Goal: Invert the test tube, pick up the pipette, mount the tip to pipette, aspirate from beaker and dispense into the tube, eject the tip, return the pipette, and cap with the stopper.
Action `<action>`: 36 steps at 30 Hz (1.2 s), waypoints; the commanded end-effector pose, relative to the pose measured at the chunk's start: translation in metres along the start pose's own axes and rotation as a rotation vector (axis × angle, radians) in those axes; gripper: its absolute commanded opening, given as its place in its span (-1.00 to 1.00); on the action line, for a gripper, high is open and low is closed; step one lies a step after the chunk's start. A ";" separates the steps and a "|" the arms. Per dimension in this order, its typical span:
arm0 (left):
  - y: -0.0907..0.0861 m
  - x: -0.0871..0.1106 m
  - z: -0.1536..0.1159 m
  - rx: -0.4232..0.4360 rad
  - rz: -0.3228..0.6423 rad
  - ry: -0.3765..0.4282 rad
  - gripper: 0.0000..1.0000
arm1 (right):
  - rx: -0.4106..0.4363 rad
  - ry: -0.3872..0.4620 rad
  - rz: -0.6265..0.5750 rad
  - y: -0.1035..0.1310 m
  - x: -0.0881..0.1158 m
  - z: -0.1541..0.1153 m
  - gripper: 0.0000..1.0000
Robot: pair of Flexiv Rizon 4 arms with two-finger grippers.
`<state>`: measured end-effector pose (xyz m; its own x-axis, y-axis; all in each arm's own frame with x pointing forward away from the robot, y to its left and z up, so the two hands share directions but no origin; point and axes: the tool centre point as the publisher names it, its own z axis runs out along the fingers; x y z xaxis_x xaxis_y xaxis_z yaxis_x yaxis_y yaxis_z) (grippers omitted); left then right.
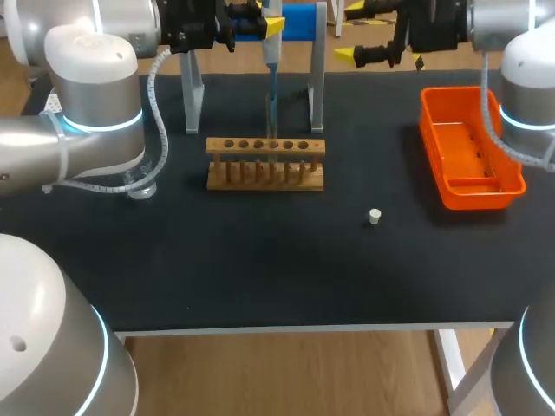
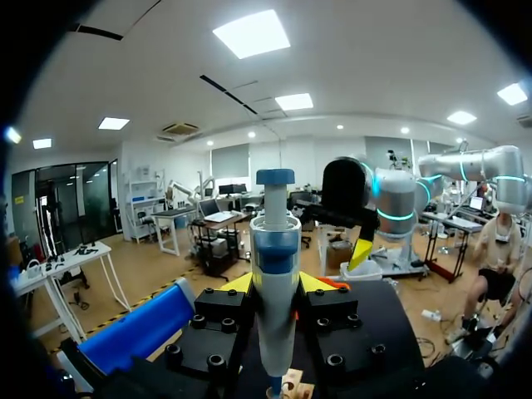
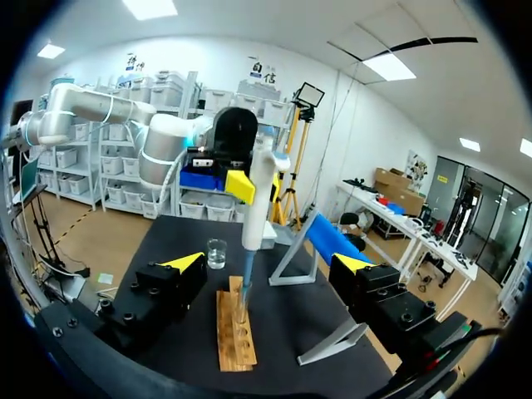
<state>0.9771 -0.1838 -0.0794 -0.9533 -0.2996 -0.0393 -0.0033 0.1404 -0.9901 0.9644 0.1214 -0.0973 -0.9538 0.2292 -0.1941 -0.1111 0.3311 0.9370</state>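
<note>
The left end effector (image 2: 276, 287) grips the pipette (image 2: 275, 241) upright, tip down in the rack (image 1: 264, 165), so dispensing looks in hand; next, a straight lift before ejecting the tip.

Bare matt wood tube rack (image 1: 213, 146), glossy orange plastic bin (image 1: 475, 198) — smooth, matt black tabletop (image 1: 260, 260), clear glassy beaker (image 3: 217, 253)

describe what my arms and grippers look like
The left arm and right arm are thick rounded silver-grey tubes with glowing cyan rings at the joints. A ribbed grey cable trails off each. The left gripper and right gripper are black bolted blocks with bright yellow wedge tips.
</note>
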 end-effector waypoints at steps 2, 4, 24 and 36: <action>0.001 0.000 0.001 0.003 0.001 -0.002 -1.00 | 0.023 0.001 -0.004 0.025 -0.003 -0.006 1.00; 0.001 0.000 0.001 0.003 0.001 -0.002 -1.00 | 0.022 0.001 -0.004 0.034 -0.003 -0.006 1.00; 0.001 0.000 0.001 0.003 0.001 -0.002 -1.00 | -0.015 0.024 -0.044 0.094 -0.003 0.003 -0.22; 0.001 0.000 0.001 0.003 0.001 -0.002 -1.00 | -0.064 0.054 -0.051 0.118 -0.003 0.020 -1.00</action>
<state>0.9771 -0.1838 -0.0794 -0.9533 -0.2996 -0.0393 -0.0033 0.1403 -0.9901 0.9544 0.1717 0.0060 -0.9579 0.1704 -0.2309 -0.1762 0.2862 0.9418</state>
